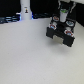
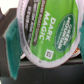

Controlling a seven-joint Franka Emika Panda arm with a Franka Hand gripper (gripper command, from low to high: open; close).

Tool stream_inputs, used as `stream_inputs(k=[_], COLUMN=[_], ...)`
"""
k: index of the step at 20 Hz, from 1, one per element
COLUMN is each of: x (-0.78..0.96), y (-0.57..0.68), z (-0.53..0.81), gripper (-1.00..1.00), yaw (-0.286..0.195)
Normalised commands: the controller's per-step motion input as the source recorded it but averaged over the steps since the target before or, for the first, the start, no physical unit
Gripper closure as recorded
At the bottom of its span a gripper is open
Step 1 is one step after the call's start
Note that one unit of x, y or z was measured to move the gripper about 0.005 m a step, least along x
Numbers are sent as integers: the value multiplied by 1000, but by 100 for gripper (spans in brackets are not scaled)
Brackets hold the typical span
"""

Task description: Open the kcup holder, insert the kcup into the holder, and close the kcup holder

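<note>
The tool [image 1: 63, 14] hung directly above the kcup holder [image 1: 62, 31] at the exterior view's right, w/ the holder resting on the white table [image 1: 30, 55]. Its teal fingers [image 2: 11, 42] clamped the kcup [image 2: 47, 30], green "Dark Magic" lid facing the wrist cam.

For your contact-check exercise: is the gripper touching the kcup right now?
Touching. The wrist view shows the kcup pinched between the gripper's teal fingers, pads pressed against its sides.
</note>
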Motion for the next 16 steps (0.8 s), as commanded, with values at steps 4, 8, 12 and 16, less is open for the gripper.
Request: stream_inputs(k=[4,8,12,16], x=[72,13,24,7], y=[-7,-68,-64,-48], z=[-170,-69,-99,-143], gripper=[100,100,100,100], yaw=[0,-2,-1,1])
